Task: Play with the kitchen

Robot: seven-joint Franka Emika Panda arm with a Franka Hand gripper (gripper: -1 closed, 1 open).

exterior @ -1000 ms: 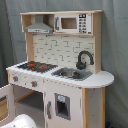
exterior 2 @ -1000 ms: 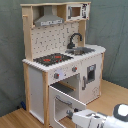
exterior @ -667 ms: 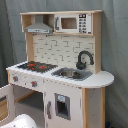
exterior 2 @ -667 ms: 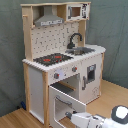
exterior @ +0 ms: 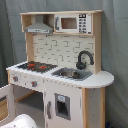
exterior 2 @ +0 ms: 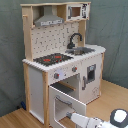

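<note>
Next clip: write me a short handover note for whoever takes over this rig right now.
Gripper: low in front of the kitchen, at the oven door; whether it is open or shut cannot be told.
Kitchen: upright on the wooden floor; the oven door under the hob hangs open, the door below the sink is shut.
Done: oven door open.
Left: everything else; hob, sink and faucet look untouched.
</note>
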